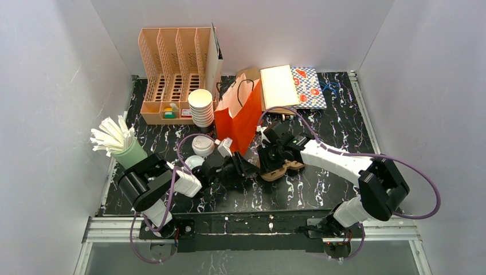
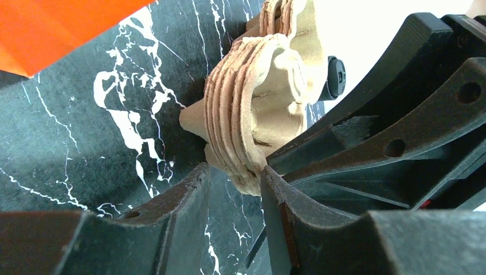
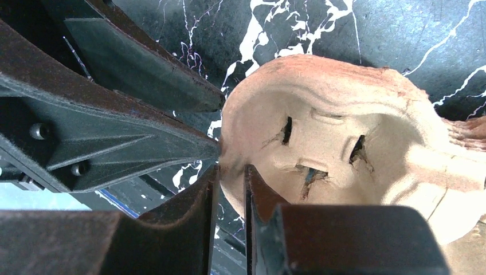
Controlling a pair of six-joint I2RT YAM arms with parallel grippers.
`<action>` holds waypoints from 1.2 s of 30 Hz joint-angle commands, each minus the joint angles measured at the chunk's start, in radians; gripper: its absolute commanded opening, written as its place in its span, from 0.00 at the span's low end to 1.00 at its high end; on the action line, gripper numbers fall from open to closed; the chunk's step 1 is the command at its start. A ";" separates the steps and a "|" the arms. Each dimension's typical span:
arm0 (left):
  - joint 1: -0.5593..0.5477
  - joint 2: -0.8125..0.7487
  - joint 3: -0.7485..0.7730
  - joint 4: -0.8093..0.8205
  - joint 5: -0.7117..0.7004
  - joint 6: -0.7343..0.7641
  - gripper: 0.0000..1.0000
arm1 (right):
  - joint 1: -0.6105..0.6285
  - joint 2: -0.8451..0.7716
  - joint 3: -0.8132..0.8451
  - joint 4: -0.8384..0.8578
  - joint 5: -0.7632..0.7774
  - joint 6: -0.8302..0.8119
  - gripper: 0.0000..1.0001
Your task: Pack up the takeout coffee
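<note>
Middle of counter (image 1: 312,189): right pincer (image 3: 231,175) clenched on rim of pulp cup-carrier stack (image 3: 344,114); left pincer (image 2: 235,172) straddles its corner, grip unclear.

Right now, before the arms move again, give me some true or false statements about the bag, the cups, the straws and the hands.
1. The bag stands upright. True.
2. The white cups sit inside the bag. False: they are stacked outside it, between the bag and the organizer.
3. The left hand and right hand are both at the carriers. True.
4. The straws lie flat on the table. False: they stand in a green cup.
</note>
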 commanded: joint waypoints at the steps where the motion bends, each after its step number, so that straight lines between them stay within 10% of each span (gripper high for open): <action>1: 0.005 -0.019 -0.023 0.022 0.003 -0.008 0.35 | 0.008 -0.046 0.042 0.007 -0.021 0.006 0.23; 36: 0.062 -0.071 -0.040 0.048 0.009 -0.003 0.34 | 0.006 -0.072 0.038 0.006 -0.012 0.059 0.16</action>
